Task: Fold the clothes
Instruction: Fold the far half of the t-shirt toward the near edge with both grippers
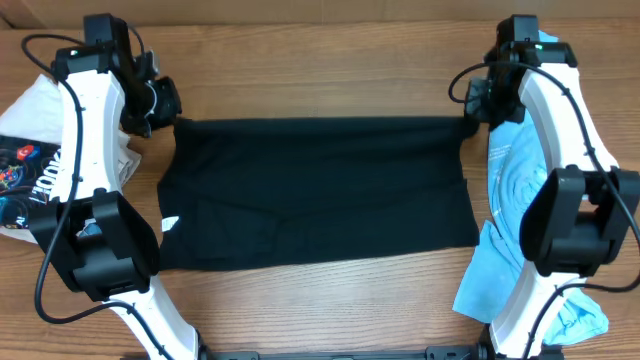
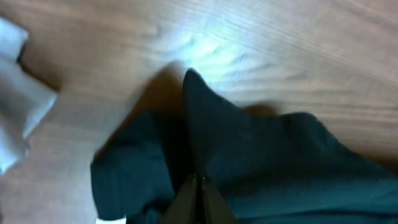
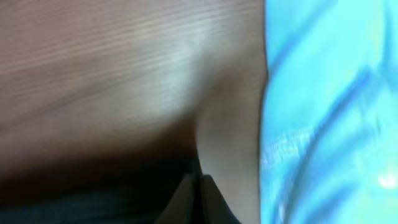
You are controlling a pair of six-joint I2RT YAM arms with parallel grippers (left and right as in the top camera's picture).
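The black T-shirt point(image 1: 320, 190) lies spread as a wide rectangle across the middle of the wooden table. My left gripper point(image 1: 168, 112) is at its far left corner. In the left wrist view that gripper point(image 2: 198, 182) is shut, with black cloth point(image 2: 280, 162) bunched around the tips and one corner peaking up. My right gripper point(image 1: 474, 112) is at the far right corner. In the right wrist view it point(image 3: 200, 180) is shut right at the edge of the black cloth point(image 3: 93, 199). The light blue T-shirt point(image 1: 512, 185) lies crumpled under the right arm and fills the right side of the right wrist view point(image 3: 329, 112).
A white tee with a dark graphic print point(image 1: 30, 150) is heaped at the table's left edge, beside the left arm, and shows in the left wrist view point(image 2: 18, 106). Bare wood point(image 1: 320, 70) runs along the far side between the two grippers. A small white label point(image 1: 170, 224) shows on the black shirt's left edge.
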